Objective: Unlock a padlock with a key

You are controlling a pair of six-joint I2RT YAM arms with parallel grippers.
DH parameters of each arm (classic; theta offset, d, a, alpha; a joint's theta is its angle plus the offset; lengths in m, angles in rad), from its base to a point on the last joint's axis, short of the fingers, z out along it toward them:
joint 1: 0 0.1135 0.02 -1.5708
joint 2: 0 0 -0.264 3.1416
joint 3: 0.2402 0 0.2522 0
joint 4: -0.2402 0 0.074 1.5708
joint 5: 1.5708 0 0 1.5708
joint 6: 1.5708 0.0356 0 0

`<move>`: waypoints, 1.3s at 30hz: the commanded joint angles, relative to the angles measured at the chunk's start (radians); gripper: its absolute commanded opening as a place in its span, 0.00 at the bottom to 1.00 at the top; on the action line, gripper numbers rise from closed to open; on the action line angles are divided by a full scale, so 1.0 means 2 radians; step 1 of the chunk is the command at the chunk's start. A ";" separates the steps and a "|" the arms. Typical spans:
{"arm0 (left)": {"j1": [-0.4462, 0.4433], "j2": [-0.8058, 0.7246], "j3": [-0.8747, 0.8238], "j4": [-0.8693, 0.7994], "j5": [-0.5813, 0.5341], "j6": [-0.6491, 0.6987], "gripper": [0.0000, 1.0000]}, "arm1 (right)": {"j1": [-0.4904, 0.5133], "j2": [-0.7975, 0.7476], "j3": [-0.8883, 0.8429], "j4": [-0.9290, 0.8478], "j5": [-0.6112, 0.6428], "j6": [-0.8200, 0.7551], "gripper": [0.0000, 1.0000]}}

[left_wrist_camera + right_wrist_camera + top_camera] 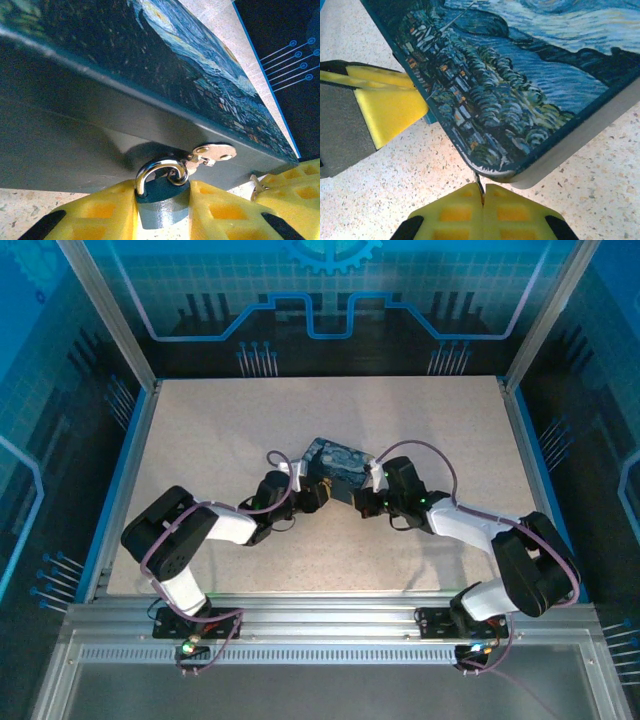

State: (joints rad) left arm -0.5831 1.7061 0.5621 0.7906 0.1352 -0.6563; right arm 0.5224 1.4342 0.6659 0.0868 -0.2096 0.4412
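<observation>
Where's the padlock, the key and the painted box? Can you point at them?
padlock (162,204): left wrist view, on its blue-grey body.
key (479,185): right wrist view, on its thin dark blade.
painted box (337,455): top external view, on its lid.

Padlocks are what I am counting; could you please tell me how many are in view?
1. The padlock is hooked by its shackle to the printed box's grey side and gripped by the left gripper. Another could be hidden behind the box.
</observation>
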 commanded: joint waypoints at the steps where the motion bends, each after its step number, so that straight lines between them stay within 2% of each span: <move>1: -0.005 -0.012 0.003 0.017 0.005 -0.006 0.29 | -0.001 -0.007 -0.003 0.019 -0.018 -0.016 0.00; 8: -0.009 -0.008 0.007 0.020 0.005 -0.015 0.29 | 0.026 -0.028 -0.041 0.042 -0.017 -0.007 0.00; 17: -0.012 -0.015 0.009 0.016 0.003 -0.038 0.29 | 0.056 0.002 -0.067 0.125 -0.009 0.027 0.00; 28: -0.017 -0.028 0.017 -0.009 0.001 -0.062 0.29 | 0.067 0.044 -0.074 0.187 0.007 0.038 0.00; 39: -0.022 -0.030 0.017 -0.011 -0.007 -0.071 0.29 | 0.067 0.073 -0.068 0.210 0.011 0.050 0.00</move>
State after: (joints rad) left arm -0.6186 1.6798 0.5663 0.7521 0.1337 -0.7879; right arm 0.6426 1.5627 0.5297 0.4557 -0.2054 0.5270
